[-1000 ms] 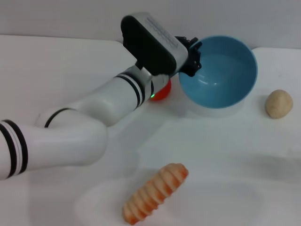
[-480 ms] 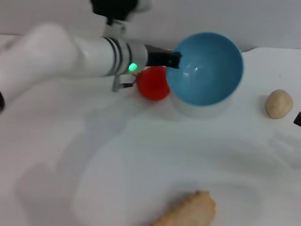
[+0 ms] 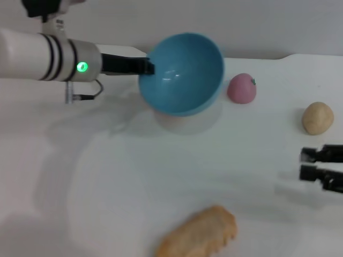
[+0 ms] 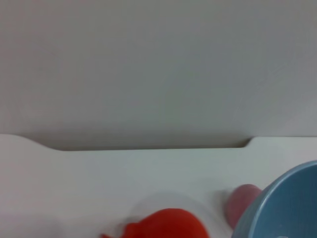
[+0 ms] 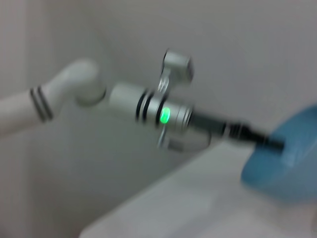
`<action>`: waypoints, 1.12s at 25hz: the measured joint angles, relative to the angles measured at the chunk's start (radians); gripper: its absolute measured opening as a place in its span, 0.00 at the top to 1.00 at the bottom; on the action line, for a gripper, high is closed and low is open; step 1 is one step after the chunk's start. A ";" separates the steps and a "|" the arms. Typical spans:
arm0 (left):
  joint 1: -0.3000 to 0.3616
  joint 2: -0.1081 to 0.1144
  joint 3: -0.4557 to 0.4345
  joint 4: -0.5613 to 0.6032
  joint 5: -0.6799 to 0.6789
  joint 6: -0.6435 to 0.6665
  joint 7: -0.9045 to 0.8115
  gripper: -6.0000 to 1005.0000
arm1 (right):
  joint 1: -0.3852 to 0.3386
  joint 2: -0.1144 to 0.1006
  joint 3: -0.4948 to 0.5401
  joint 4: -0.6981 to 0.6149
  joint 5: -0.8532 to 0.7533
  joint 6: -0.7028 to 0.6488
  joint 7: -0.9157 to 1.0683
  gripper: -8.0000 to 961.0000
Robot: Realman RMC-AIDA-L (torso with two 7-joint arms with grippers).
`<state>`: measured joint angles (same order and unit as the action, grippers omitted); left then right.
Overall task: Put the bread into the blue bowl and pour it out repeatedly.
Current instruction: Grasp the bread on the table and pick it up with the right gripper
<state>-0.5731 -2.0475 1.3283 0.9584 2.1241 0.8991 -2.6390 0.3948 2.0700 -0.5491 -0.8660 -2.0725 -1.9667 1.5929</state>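
Left end effector [image 3: 146, 66] holds tilted blue bowl [image 3: 182, 72] aloft.

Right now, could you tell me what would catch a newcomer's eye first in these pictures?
The blue bowl stands out most: it is tipped on its side at the back of the table, and the left gripper holds its rim. The bread lies alone at the near edge, outside the bowl. The right gripper is at the right edge, below a beige ball.

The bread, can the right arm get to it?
Probably yes. The right gripper hangs open beside the bread, with only bare table between them. The left gripper holds the blue bowl tipped, far off.
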 joint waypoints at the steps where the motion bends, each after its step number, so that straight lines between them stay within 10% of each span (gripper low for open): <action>1: 0.017 0.000 -0.025 0.025 0.025 0.033 -0.005 0.97 | 0.018 0.001 -0.081 -0.052 -0.021 0.020 0.067 0.52; 13: 0.014 0.000 -0.148 0.062 0.194 0.310 -0.031 0.97 | 0.154 0.005 -0.551 -0.177 -0.112 0.201 0.254 0.52; 28: 0.031 -0.001 -0.157 0.069 0.239 0.330 -0.050 0.97 | 0.257 0.016 -1.132 -0.325 -0.153 0.418 0.324 0.53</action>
<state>-0.5419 -2.0482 1.1711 1.0276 2.3630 1.2296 -2.6885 0.6522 2.0860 -1.6813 -1.1912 -2.2255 -1.5492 1.9172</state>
